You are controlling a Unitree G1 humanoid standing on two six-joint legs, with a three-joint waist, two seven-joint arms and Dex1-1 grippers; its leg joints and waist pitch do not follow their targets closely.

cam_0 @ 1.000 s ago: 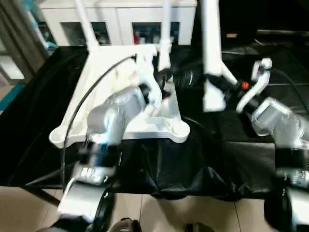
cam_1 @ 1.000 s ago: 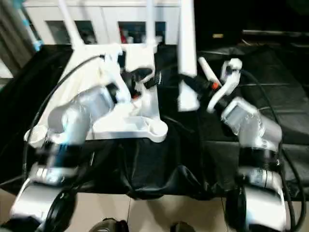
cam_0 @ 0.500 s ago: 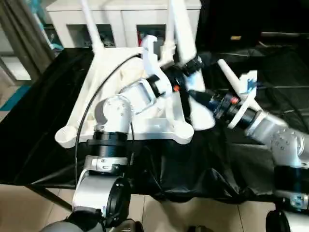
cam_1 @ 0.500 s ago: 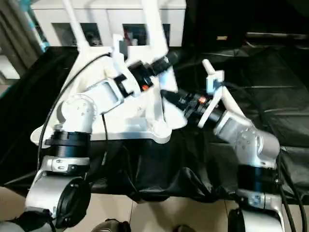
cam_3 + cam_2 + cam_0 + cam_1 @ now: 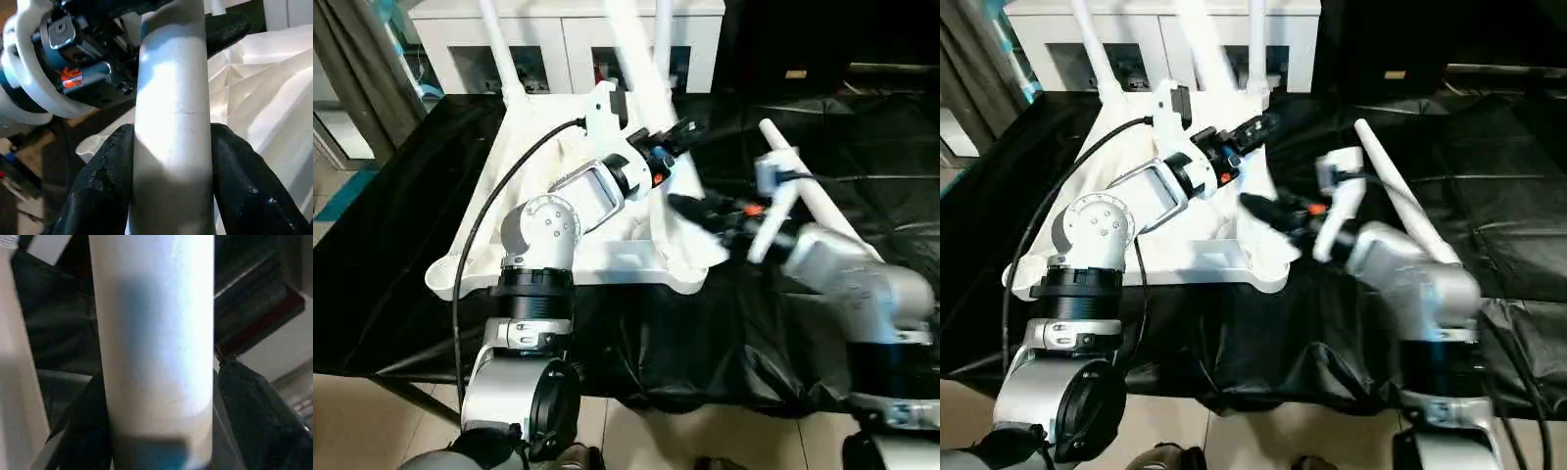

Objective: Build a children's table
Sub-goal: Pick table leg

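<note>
Right wrist view, right tool (image 5: 171, 161) clamping leg (image 5: 172, 112), leg's ends cut off.

We note silver forearms (image 5: 570, 210), black textured fingers (image 5: 100, 188), a black cable (image 5: 484, 223), white wrist brackets (image 5: 603, 110), orange markings.

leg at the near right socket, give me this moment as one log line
stage: third leg seating | right gripper: shut on leg | left gripper: fingers astride leg | top: upside down, two far legs in
</note>
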